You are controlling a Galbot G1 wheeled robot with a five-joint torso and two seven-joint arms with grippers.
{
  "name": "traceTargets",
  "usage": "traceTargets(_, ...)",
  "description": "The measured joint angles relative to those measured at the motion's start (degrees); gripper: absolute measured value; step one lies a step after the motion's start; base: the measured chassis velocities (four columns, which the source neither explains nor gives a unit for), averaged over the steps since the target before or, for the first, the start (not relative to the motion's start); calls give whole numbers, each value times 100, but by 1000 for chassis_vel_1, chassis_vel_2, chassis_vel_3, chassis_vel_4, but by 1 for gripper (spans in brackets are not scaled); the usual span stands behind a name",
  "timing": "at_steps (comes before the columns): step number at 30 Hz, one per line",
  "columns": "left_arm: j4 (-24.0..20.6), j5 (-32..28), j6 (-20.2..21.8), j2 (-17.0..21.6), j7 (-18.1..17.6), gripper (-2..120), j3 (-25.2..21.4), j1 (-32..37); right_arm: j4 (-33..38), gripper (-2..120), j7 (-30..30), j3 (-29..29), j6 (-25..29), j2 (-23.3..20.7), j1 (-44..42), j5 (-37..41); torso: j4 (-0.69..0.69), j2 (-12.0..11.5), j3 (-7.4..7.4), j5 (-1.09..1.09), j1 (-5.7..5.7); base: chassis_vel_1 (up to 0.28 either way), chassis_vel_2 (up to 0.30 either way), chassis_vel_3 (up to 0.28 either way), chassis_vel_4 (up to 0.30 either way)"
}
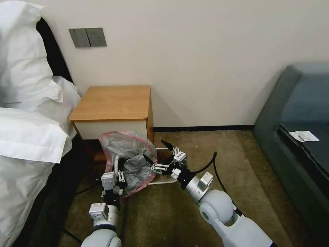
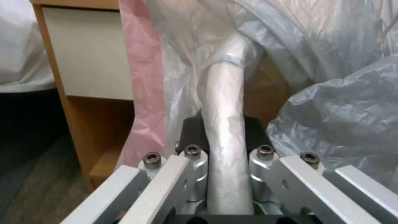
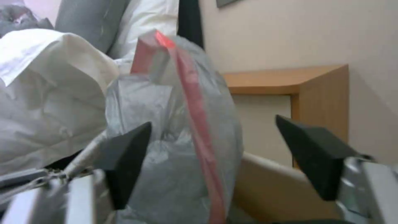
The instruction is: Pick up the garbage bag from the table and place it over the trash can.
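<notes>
The left gripper point(image 1: 116, 171) is low in the head view, at about 7 o'clock from the middle, and its fingers are closed on the garbage bag point(image 1: 132, 161). In the left wrist view a rim covered by the bag's plastic point(image 2: 226, 102) runs between the two black pads, so the fingers grip the bag together with that rim.

The right gripper point(image 1: 158, 153) stands just beside the bag, at its 3 o'clock side. Its fingers are spread wide and hold nothing; in the right wrist view the two black fingertips point(image 3: 124, 155) are well apart, with the pink-red edge of the bag between them.

The bag is not on the desk. It stands up crumpled on the floor side, over the trash can point(image 1: 164, 183), of which I see only the cream-white rim at the bag's 4 o'clock.

Behind the bag, at 12 o'clock, is the desk point(image 1: 113, 103) with its wooden top bare. At 9 o'clock lie white pillows point(image 1: 27, 130), and at 3 o'clock a grey sofa point(image 1: 301, 113).
</notes>
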Motion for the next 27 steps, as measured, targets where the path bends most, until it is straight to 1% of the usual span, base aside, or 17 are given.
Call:
traceTargets(3, -50, 3, -10, 26, 2, 8, -10, 14, -5, 65, 10, 5, 4, -50, -5, -5, 0, 0, 0, 0, 0, 0, 0, 0, 0)
traceTargets(4, -60, 3, -17, 38, 2, 8, -22, 17, 3, 58, 10, 14, 7, -73, -21, -6, 0, 0, 0, 0, 0, 0, 0, 0, 0)
traceTargets(5, -60, 3, -17, 38, 2, 8, -22, 17, 3, 58, 10, 14, 7, -73, -21, -6, 0, 0, 0, 0, 0, 0, 0, 0, 0)
traceTargets(8, -103, -2, -27, 51, -3, 8, -27, 33, 20, 45, 6, 26, 24, -102, -50, -11, 0, 0, 0, 0, 0, 0, 0, 0, 0)
traceTargets(9, -103, -2, -27, 51, -3, 8, -27, 33, 20, 45, 6, 26, 24, -102, -50, -11, 0, 0, 0, 0, 0, 0, 0, 0, 0)
traceTargets(10, -119, -4, -28, 48, -5, 8, -24, 34, 20, 41, 3, 28, 31, -102, -56, -13, 0, 0, 0, 0, 0, 0, 0, 0, 0)
traceTargets(11, -134, -6, -29, 44, -6, 8, -21, 33, 20, 35, -1, 29, 41, -97, -61, -16, 0, 0, 0, 0, 0, 0, 0, 0, 0)
traceTargets(13, -134, -8, -30, 41, -8, 8, -15, 33, 20, 26, -10, 28, 50, -79, -68, -22, 0, 0, 0, 0, 0, 0, 0, 0, 0)
traceTargets(14, -134, -8, -30, 41, -8, 8, -15, 33, 20, 26, -10, 28, 50, -79, -68, -22, 0, 0, 0, 0, 0, 0, 0, 0, 0)
traceTargets(15, -134, -9, -34, 41, -9, 8, -15, 34, 21, 24, -14, 25, 52, -71, -73, -25, 0, 0, 0, 0, 1, 0, 0, 0, 0)
traceTargets(18, -135, -10, -48, 41, -12, 8, -20, 45, 23, 9, -22, 22, 65, -56, -76, -34, 0, 0, 0, 0, 0, 0, 0, 0, 0)
traceTargets(19, -135, -10, -48, 41, -12, 8, -20, 45, 23, 9, -22, 22, 65, -56, -76, -34, 0, 0, 0, 0, 0, 0, 0, 0, 0)
traceTargets(21, -134, -10, -56, 35, -13, 8, -23, 46, 23, 0, -23, 22, 70, -51, -75, -38, 0, 0, 0, 0, 0, 0, 0, 0, 0)
traceTargets(27, -105, 4, -87, 12, -13, 8, -24, 49, 40, 0, -39, 51, 95, -54, -90, -46, 0, 0, 0, 0, 1, 0, 0, 0, 0)
